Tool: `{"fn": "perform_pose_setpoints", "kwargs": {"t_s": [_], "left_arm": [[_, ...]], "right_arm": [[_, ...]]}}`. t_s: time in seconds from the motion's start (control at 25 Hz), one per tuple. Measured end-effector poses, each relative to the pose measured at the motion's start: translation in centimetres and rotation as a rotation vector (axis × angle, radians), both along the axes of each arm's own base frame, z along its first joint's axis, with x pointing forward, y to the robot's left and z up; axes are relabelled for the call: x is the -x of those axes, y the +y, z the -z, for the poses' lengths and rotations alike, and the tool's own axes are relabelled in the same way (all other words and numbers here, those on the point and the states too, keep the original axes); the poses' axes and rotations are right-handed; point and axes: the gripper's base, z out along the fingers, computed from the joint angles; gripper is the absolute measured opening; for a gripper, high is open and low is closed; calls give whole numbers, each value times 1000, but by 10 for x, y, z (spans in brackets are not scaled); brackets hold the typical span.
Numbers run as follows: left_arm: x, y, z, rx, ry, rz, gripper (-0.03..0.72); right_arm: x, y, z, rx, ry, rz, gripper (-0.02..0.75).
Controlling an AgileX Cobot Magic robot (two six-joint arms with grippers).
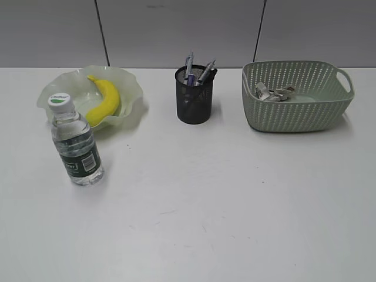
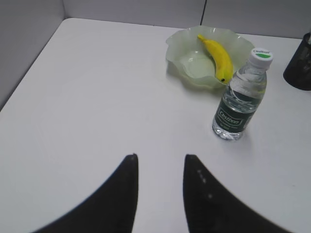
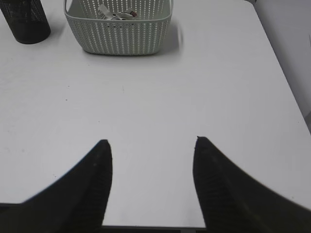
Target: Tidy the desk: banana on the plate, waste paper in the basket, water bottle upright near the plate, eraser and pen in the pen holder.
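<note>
The banana point(image 1: 106, 97) lies in the wavy green plate point(image 1: 132, 88) at the back left of the white desk point(image 1: 223, 194). The water bottle point(image 1: 75, 142) stands upright just in front of the plate. The black mesh pen holder point(image 1: 194, 97) holds pens point(image 1: 200, 73); no eraser shows. The waste paper point(image 1: 273, 92) lies inside the sage-green basket point(image 1: 296, 111). Neither gripper shows in the exterior view. My left gripper point(image 2: 160, 158) is open and empty, well short of the bottle point(image 2: 240, 97), plate point(image 2: 182, 48) and banana point(image 2: 218, 57). My right gripper point(image 3: 151, 141) is open and empty, well short of the basket point(image 3: 121, 36).
The pen holder shows at the top left of the right wrist view point(image 3: 24, 19) and at the right edge of the left wrist view point(image 2: 299, 68). The desk's right edge point(image 3: 284, 82) and near edge point(image 3: 150, 225) are visible. A grey wall runs behind the desk.
</note>
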Motion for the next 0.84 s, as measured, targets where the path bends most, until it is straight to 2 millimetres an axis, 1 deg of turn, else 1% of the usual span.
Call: {"fn": "perform_pose_setpoints", "kwargs": {"t_s": [0.84], "left_arm": [[0, 0, 0, 0, 0, 0, 239]], "right_arm": [[0, 0, 0, 0, 0, 0, 430]]}}
